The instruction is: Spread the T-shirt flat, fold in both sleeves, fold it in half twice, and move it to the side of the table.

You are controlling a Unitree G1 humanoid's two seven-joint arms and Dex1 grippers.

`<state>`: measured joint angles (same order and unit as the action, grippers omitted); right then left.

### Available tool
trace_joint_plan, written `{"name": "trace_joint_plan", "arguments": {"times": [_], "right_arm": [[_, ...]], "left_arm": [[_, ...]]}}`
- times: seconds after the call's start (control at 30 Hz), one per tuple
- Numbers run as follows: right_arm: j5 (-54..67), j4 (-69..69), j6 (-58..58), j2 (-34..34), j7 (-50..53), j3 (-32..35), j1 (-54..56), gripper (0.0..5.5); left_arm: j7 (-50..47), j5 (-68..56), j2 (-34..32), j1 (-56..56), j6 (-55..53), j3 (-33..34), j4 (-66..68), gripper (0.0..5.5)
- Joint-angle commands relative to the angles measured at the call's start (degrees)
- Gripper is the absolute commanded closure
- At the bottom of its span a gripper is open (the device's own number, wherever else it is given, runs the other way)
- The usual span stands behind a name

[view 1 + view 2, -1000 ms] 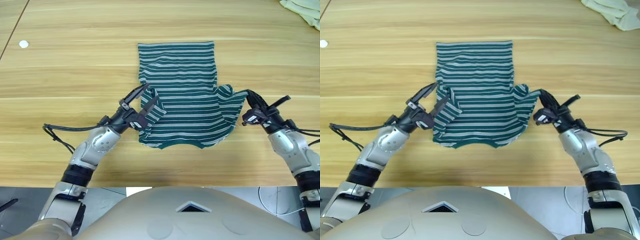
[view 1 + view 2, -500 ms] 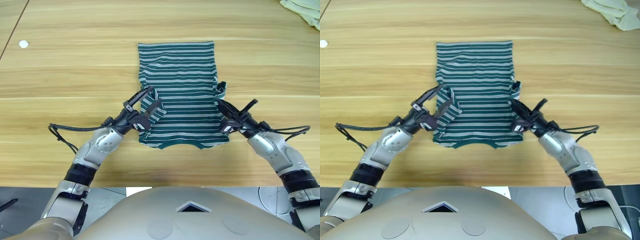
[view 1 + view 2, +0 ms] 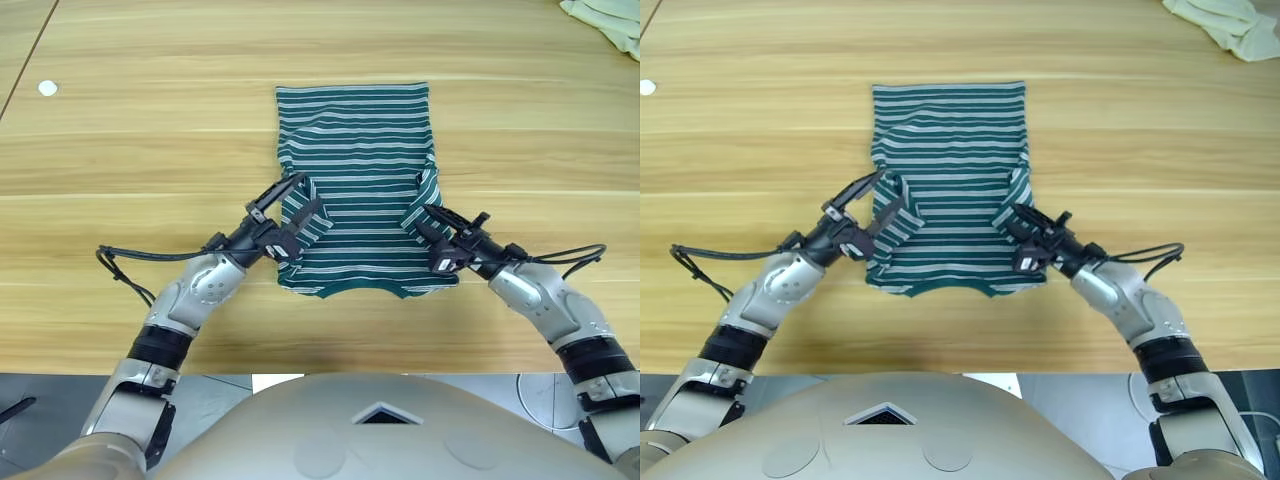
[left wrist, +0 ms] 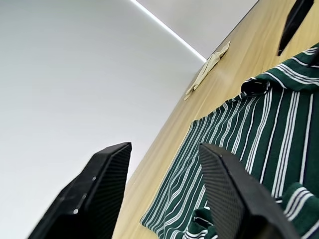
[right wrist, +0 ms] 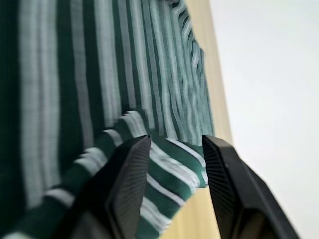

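Observation:
A green T-shirt with white stripes lies flat on the wooden table, its hem at the far side. Its left sleeve is folded in over the body. My left gripper is open over that sleeve; the left wrist view shows its fingers spread, with striped cloth behind them. The right sleeve is folded over the body too. My right gripper is at its tip. In the right wrist view it is opening at the sleeve cloth.
A crumpled cream cloth lies at the table's far right corner. A small white dot marks the far left. Black cables loop beside both forearms. Bare wood surrounds the shirt on all sides.
My right gripper carried the right sleeve leftward from beside the shirt and laid it over the body. The left gripper shifted slightly toward the shirt, then held still.

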<state>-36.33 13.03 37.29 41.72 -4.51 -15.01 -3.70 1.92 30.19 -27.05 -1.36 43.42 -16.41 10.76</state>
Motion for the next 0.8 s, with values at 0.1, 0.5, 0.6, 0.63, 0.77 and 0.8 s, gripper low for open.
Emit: {"name": "trace_joint_plan", "arguments": {"times": [0.1, 0.5, 0.6, 0.63, 0.77, 0.8], "right_arm": [[12.5, -3.9, 0.4, 0.1, 1.9, 10.2, -0.8, 2.82], [7.3, -1.5, 3.0, 11.1, -5.5, 15.4, -17.9, 2.82], [8.4, -4.0, 3.5, 12.3, -8.9, 14.7, -22.3, 2.82], [8.6, -4.6, 3.4, 12.7, -9.8, 14.3, -23.0, 2.82], [9.3, -6.1, 3.3, 13.3, -12.6, 13.2, -24.0, 2.82], [9.3, -6.3, 3.2, 13.3, -12.9, 12.9, -24.0, 2.82]], "left_arm": [[-0.4, 1.5, -6.4, -1.3, -2.1, 5.7, 2.2, 2.96], [30.2, -10.6, -25.4, 15.7, -4.1, 0.1, -3.3, 2.96], [34.4, -10.6, -25.1, 14.3, -4.9, -2.8, -5.0, 2.96], [35.1, -10.3, -24.8, 13.5, -4.9, -3.5, -4.8, 2.96], [36.7, -8.4, -22.8, 10.2, -4.7, -6.8, -3.2, 2.96], [36.5, -7.5, -22.0, 8.9, -4.6, -7.7, -2.4, 2.96]]}}
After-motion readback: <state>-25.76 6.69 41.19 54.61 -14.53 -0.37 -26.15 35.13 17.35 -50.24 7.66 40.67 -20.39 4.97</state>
